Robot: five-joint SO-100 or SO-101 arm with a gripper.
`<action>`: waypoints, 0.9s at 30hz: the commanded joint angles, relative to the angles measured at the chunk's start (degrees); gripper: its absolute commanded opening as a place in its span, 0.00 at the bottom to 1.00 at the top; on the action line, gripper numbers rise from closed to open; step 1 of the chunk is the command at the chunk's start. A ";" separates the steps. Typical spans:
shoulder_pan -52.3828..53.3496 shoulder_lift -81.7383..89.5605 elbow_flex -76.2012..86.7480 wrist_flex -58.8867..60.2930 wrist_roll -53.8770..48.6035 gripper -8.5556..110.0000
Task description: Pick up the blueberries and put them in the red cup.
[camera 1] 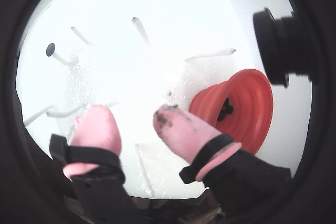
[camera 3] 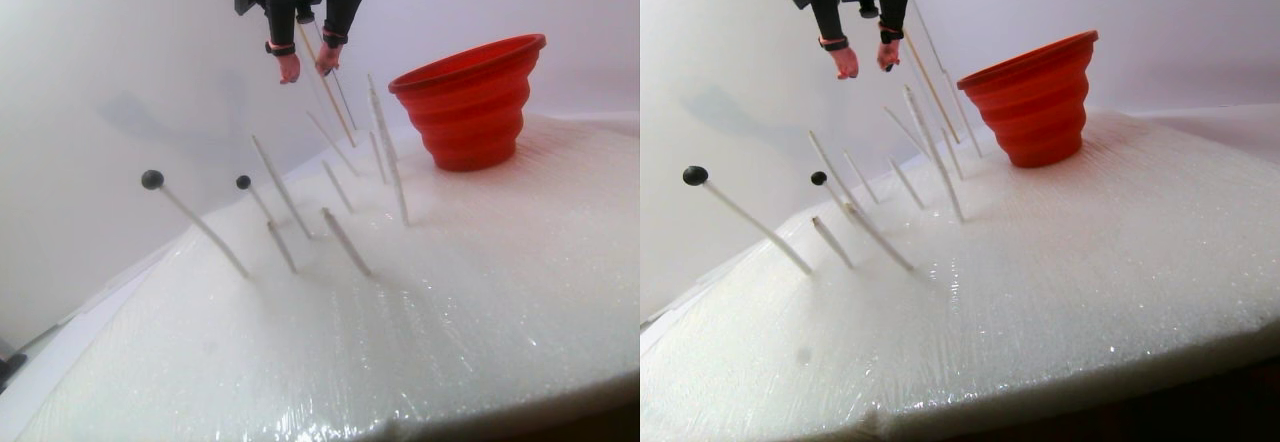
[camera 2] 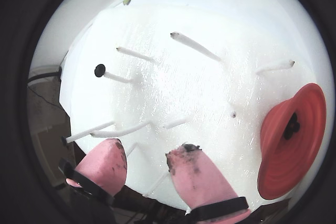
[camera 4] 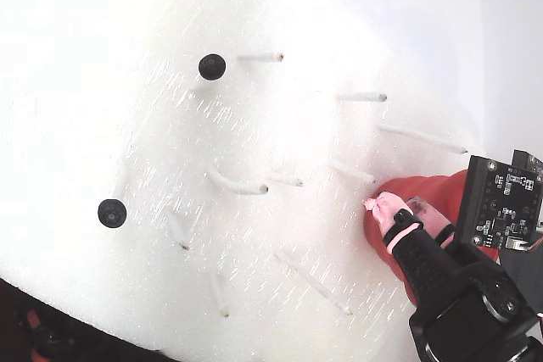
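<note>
Gripper (camera 1: pixel 134 119) empty, pink fingers (camera 2: pixel 197 174) spread apart above the foam pad (camera 4: pixel 102 57).

Nearest the pad's front edge in the stereo pair, two blueberries (camera 3: pixel 152 179) perched on thin white pegs (camera 3: pixel 345 242); farther back, near the rear edge, red cup (camera 3: pixel 470 102) holding more berries. Probably light, soft, easily squashed or knocked off: best pinched gently across the round middle, then lifted off the peg. No readable writing anywhere.

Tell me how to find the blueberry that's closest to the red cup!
Start at the white foam pad and its thin white pegs. Most tips are bare; two carry a dark ball. In the stereo pair's left half, choose the smaller-looking blueberry, nearer the red cup.
</note>
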 commanded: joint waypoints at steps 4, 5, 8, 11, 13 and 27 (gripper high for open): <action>-4.39 1.58 -0.35 0.09 0.62 0.20; -4.83 1.23 -0.44 0.09 0.79 0.20; -6.06 0.62 -0.53 0.09 1.32 0.20; -7.29 0.09 -0.62 0.09 1.76 0.20; -8.17 -0.35 -0.79 0.09 2.11 0.20; -12.57 -3.78 -0.97 -1.14 2.99 0.20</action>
